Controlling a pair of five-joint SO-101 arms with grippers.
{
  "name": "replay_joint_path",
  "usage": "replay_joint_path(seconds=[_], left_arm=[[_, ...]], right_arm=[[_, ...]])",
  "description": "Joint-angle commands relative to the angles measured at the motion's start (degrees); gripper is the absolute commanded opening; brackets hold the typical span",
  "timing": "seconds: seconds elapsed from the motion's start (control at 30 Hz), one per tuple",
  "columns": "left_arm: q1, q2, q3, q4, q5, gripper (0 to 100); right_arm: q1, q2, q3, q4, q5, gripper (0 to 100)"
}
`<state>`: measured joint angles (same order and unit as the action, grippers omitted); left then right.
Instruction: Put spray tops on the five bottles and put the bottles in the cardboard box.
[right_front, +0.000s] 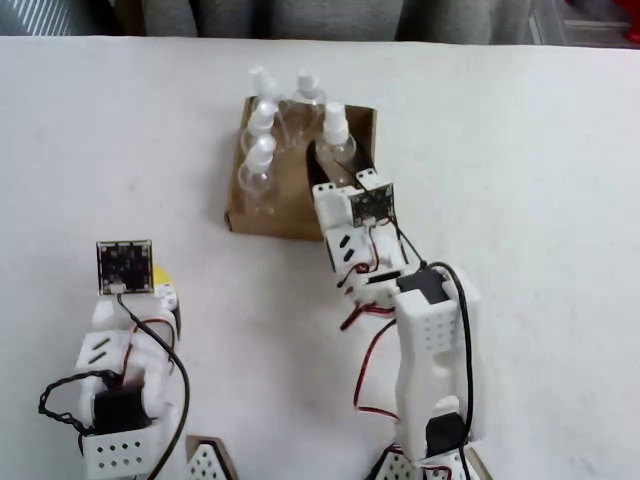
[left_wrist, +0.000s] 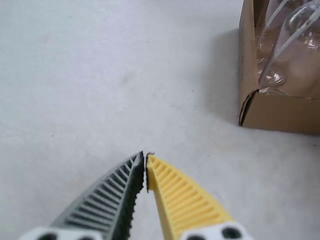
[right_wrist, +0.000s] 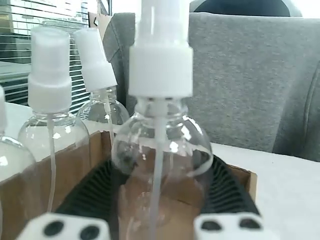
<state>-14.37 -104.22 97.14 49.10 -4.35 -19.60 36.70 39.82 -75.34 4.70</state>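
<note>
Five spray-topped bottles (right_front: 260, 160) standing in cardboard box (right_front: 265, 222), upper centre of frame. Right gripper (right_front: 338, 155) pinching rightmost bottle (right_front: 336, 125); left gripper (left_wrist: 145, 158) pressed together, empty, lower left. Likely hazard: toppling onto neighbours if pulled away before fully letting go.

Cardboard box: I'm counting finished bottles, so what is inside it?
Five clear bottles with white spray tops stand inside the cardboard box; the right gripper grips one bottle. The gripper hides its base and the box floor beneath.

Likely an office: white table (right_front: 120, 150), grey upholstered chair (right_wrist: 260, 75) behind it.
</note>
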Motion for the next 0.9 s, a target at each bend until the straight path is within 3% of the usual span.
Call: replay_joint_path(seconds=[0.0, 0.53, 0.73, 0.87], left_arm=[[-0.6, -0.6, -0.2, 0.0, -0.1, 2], [-0.6, -0.6, -0.2, 0.0, -0.1, 2], [-0.6, -0.6, -0.2, 0.0, -0.1, 2], [-0.6, -0.6, -0.2, 0.0, -0.1, 2]], right_arm=[[-1.1, -0.3, -2.0, -0.7, 0.2, 12.2], [-1.3, -0.7, -0.9, -0.7, 0.1, 13.7], [-2.9, -4.5, 4.0, -0.1, 0.1, 23.4], [-3.0, -4.5, 4.5, -0.1, 0.1, 23.2]])
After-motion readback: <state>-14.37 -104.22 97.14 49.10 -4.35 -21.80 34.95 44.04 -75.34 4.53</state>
